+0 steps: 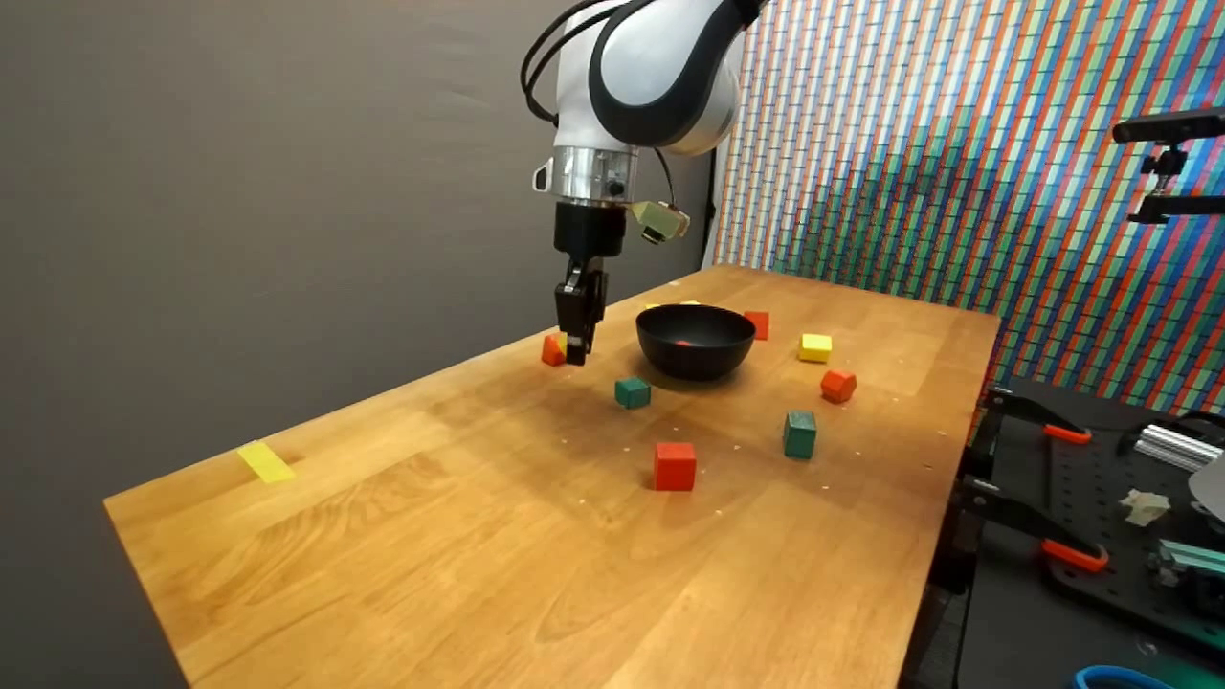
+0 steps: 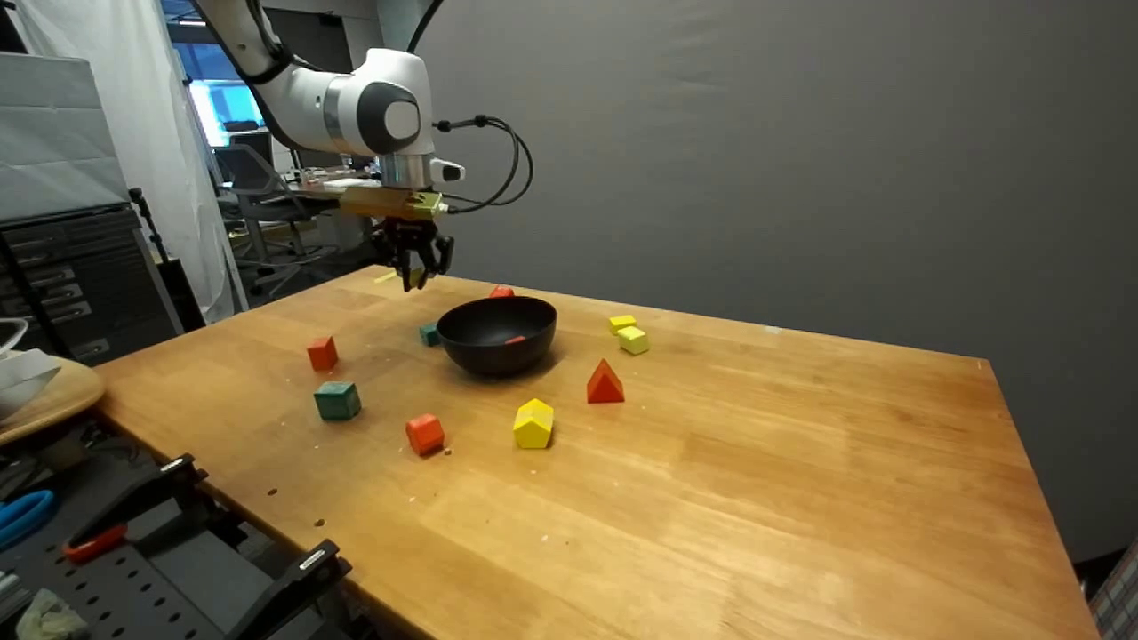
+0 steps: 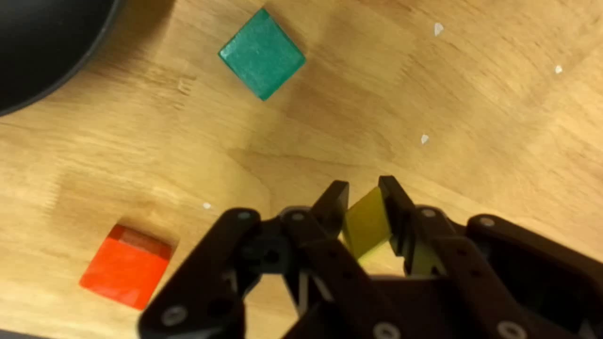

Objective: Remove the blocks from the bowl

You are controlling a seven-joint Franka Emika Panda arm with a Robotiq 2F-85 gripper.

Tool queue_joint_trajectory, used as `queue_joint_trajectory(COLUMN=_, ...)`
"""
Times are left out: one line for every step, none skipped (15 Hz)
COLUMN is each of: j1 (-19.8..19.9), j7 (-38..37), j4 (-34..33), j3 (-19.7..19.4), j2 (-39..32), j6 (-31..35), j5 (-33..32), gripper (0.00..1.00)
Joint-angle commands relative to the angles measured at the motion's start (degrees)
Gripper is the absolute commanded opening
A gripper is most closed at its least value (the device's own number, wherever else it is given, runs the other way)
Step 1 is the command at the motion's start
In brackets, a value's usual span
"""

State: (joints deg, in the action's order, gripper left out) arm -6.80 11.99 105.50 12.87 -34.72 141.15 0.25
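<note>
Round, smooth-walled black bowl (image 2: pixel 493 363) on a wood-grained worktop (image 2: pixel 800 498) flecked with pale specks; in both exterior views a red block (image 2: pixel 516 339) shows inside it, mostly hidden, its shape unclear. The pincer (image 3: pixel 363 207) is clamped on a flat-faced yellow block (image 3: pixel 368 228), held above the worktop to one side of the bowl. Around the bowl lie a green cube (image 3: pixel 262 54), just beside it, its top face faintly mottled; a second green block (image 2: pixel 338 402); a red cube (image 1: pixel 675 467); a many-sided orange block (image 2: pixel 425 434); a yellow prism (image 2: pixel 533 427) with a pentagonal, house-like end; a red triangular block (image 2: pixel 605 387); and two small yellow blocks (image 2: pixel 634 340) close together. In an exterior view the rim partly covers a further red block (image 2: pixel 501 291). A flat yellow strip (image 1: pixel 266 461) lies near the worktop's edge.
</note>
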Motion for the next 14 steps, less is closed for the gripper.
queue_joint_trajectory(j1=2.11, j7=5.4, j4=-5.0, j3=1.45, j2=-3.97, j6=-4.26, j5=2.15, gripper=0.25)
queue_joint_trajectory(j1=2.59, j7=6.39, j4=-5.5, j3=1.77, j2=-4.6, j6=-4.62, j5=2.63, gripper=0.45)
queue_joint_trajectory(j1=2.96, j7=7.25, j4=-5.93, j3=2.02, j2=-5.11, j6=-5.01, j5=3.04, gripper=0.51)
queue_joint_trajectory(j1=3.02, j7=7.48, j4=-6.26, j3=1.99, j2=-5.51, j6=-5.16, j5=3.23, gripper=0.53)
queue_joint_trajectory(j1=3.26, j7=7.94, j4=-6.5, j3=2.17, j2=-5.78, j6=-5.37, j5=3.48, gripper=0.61)
queue_joint_trajectory(j1=3.39, j7=8.16, j4=-6.55, j3=2.25, j2=-5.88, j6=-5.47, j5=3.58, gripper=0.68)
queue_joint_trajectory(j1=3.54, j7=8.34, j4=-6.11, j3=2.34, j2=-5.5, j6=-5.36, j5=3.71, gripper=0.75)
queue_joint_trajectory(j1=3.38, j7=7.89, j4=-5.46, j3=2.11, j2=-4.84, j6=-4.83, j5=3.6, gripper=0.84)
queue_joint_trajectory(j1=2.87, j7=6.5, j4=-4.21, j3=1.3, j2=-3.51, j6=-4.09, j5=3.07, gripper=0.91)
queue_joint_trajectory(j1=2.28, j7=5.18, j4=-3.11, j3=0.3, j2=-2.31, j6=-3.56, j5=2.19, gripper=0.99)
queue_joint_trajectory(j1=1.77, j7=3.63, j4=-1.81, j3=-0.75, j2=-0.86, j6=-2.77, j5=1.45, gripper=1.0)
queue_joint_trajectory(j1=1.22, j7=1.46, j4=0.25, j3=-2.28, j2=1.45, j6=-1.56, j5=0.53, gripper=1.0)
queue_joint_trajectory(j1=0.97, j7=-0.4, j4=1.79, j3=-3.46, j2=3.3, j6=-0.72, j5=-0.07, gripper=1.0)
queue_joint_trajectory(j1=1.01, j7=-2.54, j4=4.27, j3=-4.88, j2=5.88, j6=1.36, j5=-0.77, gripper=1.0)
